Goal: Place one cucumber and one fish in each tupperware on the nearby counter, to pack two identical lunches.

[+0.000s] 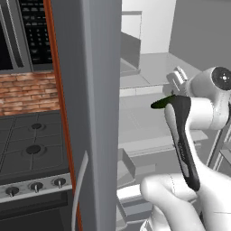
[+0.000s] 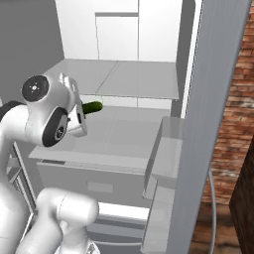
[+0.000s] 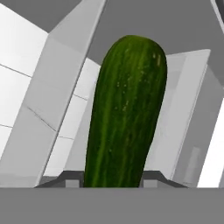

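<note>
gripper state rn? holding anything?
Gripper: closed on the cucumber, which sticks out ahead between the fingertips, inside the open fridge.

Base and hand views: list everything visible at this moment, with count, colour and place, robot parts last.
Long dark green cucumber: one, held in the gripper, sticking out in front of the open fridge shelves.
Grey fridge door: one, swung open, edge toward the cameras.
Pale grey fridge shelves: several, inside the fridge.
Black gas stovetop: one, left of the door.
Red brick wall: behind the stove.
Gripper: one, dark fingertips shut on the cucumber.
</note>
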Available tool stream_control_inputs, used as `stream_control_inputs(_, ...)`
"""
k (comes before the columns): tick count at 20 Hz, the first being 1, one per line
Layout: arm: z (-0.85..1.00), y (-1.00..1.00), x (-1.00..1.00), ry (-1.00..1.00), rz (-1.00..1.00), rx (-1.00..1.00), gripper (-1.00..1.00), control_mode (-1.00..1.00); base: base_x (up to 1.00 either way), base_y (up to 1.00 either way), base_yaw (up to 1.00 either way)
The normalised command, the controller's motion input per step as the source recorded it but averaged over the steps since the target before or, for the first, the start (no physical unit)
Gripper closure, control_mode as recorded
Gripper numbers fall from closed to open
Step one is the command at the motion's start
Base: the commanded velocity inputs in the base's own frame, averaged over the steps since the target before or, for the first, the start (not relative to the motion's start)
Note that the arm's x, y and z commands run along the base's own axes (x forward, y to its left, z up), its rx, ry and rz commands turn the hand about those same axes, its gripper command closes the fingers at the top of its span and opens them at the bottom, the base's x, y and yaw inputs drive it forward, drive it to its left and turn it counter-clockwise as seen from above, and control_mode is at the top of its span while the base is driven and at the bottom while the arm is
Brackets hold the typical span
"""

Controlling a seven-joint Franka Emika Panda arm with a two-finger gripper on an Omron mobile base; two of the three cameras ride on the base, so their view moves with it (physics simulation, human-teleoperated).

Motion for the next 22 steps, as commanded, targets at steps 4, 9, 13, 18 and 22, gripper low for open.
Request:
stream_control_inputs(4,0.05,-0.03,-0.43,-0.20,0.12,0.02,1.00,-1.00,0.00,0.00,0.00)
stream_control_inputs(9,0.04,0.01,-0.27,-0.12,0.09,0.00,1.00,-1.00,0.00,0.00,0.00)
stream_control_inputs(13,0.02,0.00,-0.08,-0.03,0.02,0.00,1.00,1.00,-0.31,0.00,0.06)
stream_control_inputs(18,0.00,0.00,0.00,0.00,0.00,0.00,1.00,1.00,-0.61,-0.02,0.01)
stream_control_inputs(22,0.00,0.00,0.00,0.00,0.00,0.00,1.00,1.00,-0.76,-0.11,0.00)
